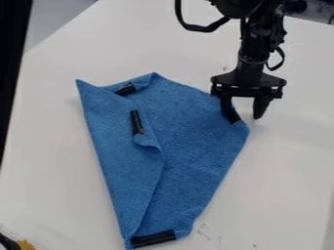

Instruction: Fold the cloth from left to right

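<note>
Your black two-finger gripper [244, 118] straddles the blue cloth's [196, 132] right edge, jaws parted, probably to pinch the black strip [233, 117] there. The cloth lies on the white table [287, 171], its left flap [114, 141] folded inward.

The cloth [196, 127] is blue with black strips [153, 238]; the pincer [246, 118] is black, the worktop [52, 146] white with dark specks [203, 234].

the black arm [253, 44] comes in from the view's top edge, right of its middle, with a cable [196, 28] looping out beside it (rather loosely, at that). below, the pincer [244, 118] hangs pointing down, its two fingers [260, 105] parted, a plain gap between their tips.
</note>
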Robot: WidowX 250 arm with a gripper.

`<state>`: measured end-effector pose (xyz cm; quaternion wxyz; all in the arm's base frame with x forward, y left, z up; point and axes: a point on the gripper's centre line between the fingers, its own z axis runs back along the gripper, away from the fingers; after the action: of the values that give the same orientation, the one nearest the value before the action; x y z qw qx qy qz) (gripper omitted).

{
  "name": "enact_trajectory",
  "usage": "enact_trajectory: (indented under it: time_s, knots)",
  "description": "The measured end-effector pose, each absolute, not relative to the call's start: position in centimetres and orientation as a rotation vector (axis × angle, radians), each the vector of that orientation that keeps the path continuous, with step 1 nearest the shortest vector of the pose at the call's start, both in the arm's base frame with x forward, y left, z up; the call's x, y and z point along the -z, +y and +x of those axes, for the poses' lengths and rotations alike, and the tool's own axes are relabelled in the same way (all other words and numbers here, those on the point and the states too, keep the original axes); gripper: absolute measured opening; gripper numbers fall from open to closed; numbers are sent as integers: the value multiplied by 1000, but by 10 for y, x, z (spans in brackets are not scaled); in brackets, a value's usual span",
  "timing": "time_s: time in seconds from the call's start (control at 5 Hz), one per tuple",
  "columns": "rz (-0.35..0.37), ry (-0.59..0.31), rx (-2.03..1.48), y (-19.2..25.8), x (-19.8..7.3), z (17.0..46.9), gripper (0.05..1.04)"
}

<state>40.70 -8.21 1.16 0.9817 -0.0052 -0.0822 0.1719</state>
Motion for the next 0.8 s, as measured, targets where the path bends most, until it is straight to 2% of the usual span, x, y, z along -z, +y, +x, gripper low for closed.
enact_trajectory:
  time_s: [0.2,0.4,0.6,0.8]
  knots:
    - [-22,-161,-356,-77,-10,407,398]
    - [-17,-158,-350,-75,-8,404,192]
    - [-4,-166,-361,-72,-9,403,85]
    - [42,-139,-414,-65,-16,396,60]
